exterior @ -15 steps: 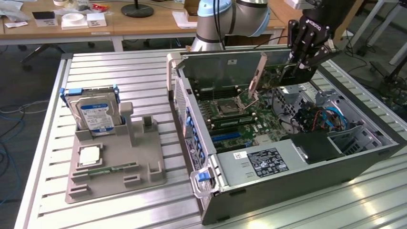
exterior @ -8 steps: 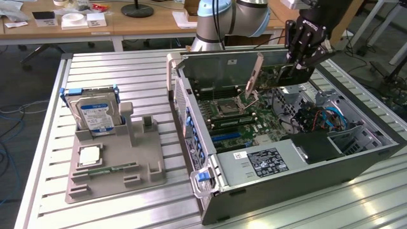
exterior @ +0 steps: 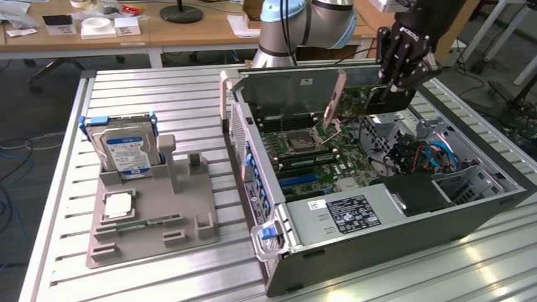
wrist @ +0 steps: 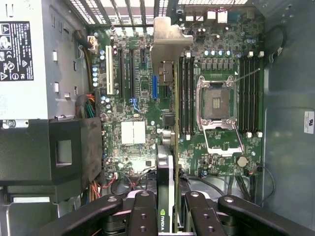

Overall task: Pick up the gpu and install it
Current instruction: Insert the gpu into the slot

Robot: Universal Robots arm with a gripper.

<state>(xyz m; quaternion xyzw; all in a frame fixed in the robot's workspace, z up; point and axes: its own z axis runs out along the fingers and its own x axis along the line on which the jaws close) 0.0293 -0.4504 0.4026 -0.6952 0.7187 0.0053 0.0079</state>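
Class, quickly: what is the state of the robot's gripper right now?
Gripper: shut on the gpu, held over the open computer case.

My jaws are matt black metal. The gpu (wrist: pixel 167 167) between them is a dark, matt card with a bright bare-metal end bracket (wrist: pixel 167 39). The motherboard (wrist: pixel 147 115) is glossy green board. The computer case (exterior: pixel 403 236) is dull grey sheet metal. The worktop (exterior: pixel 151 94) is ribbed, brushed aluminium; the parts holder (exterior: pixel 151 217) on it is matt grey plastic. The hard drive (exterior: pixel 126 148) carries a shiny label.
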